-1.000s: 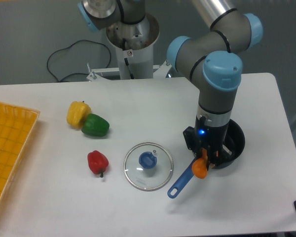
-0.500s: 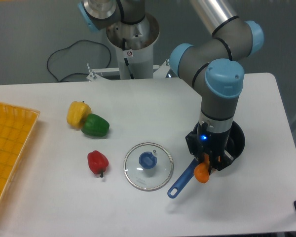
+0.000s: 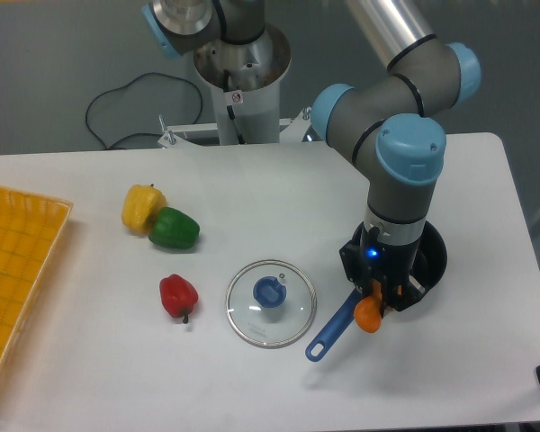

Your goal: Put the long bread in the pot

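Camera view is showing the arm reaching down over the right part of the white counter [image 3: 450, 180]. Its pincer [image 3: 375, 295] is pointing downward and pinching the long bread [image 3: 368, 314], whose rounded orange end is sticking out below the fingers. That loaf is hanging at the 7 o'clock edge of the pot [image 3: 432, 261], right over the spot where the blue handle [image 3: 328, 332] is joining the dark bowl, and the arm is covering most of the pot. A glass lid [image 3: 271, 302] with a blue knob is lying at 9 o'clock from the pot, just beside the handle. Farther toward 9 o'clock a red pepper [image 3: 178, 295] is sitting alone, while a green pepper [image 3: 174, 229] and a yellow pepper [image 3: 141, 206] are touching each other at 10 o'clock. An orange tray [image 3: 18, 270] is occupying the counter's left edge.
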Motion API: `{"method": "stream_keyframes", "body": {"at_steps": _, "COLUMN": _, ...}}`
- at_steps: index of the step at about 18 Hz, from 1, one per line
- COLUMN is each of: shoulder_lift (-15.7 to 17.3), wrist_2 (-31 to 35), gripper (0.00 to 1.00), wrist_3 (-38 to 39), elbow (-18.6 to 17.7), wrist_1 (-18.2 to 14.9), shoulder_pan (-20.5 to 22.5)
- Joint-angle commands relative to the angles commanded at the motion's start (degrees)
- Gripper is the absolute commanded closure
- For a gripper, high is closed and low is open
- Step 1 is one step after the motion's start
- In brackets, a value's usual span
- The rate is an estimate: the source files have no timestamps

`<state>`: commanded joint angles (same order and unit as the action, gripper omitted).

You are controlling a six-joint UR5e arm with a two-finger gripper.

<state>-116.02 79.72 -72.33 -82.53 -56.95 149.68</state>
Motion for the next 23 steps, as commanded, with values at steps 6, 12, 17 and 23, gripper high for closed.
{"method": "stream_keyframes", "body": {"at_steps": 6, "shoulder_lift": 0.18, "wrist_2": 0.00, "gripper": 0.62, "wrist_3": -1.84, "elbow": -0.97, "wrist_1": 0.00, "shoulder_pan": 0.35}}
{"method": "stream_keyframes", "body": {"at_steps": 12, "shoulder_lift": -0.26, "wrist_2": 0.00, "gripper": 0.62, "wrist_3": -2.02, "elbow": -0.97, "wrist_1": 0.18, "shoulder_pan": 0.35}}
{"method": "stream_keyframes", "body": {"at_steps": 17, "shoulder_lift": -0.44, "wrist_2": 0.00, "gripper": 0.62, "wrist_3": -2.55, "elbow": -0.97, "wrist_1": 0.44, "shoulder_pan": 0.35}}
{"method": "stream_keyframes", "body": {"at_steps": 23, "shoulder_lift": -0.26, "wrist_2": 0.00, "gripper": 0.62, "wrist_3": -5.17, "elbow": -2.20, "wrist_1": 0.53, "shoulder_pan": 0.79}}
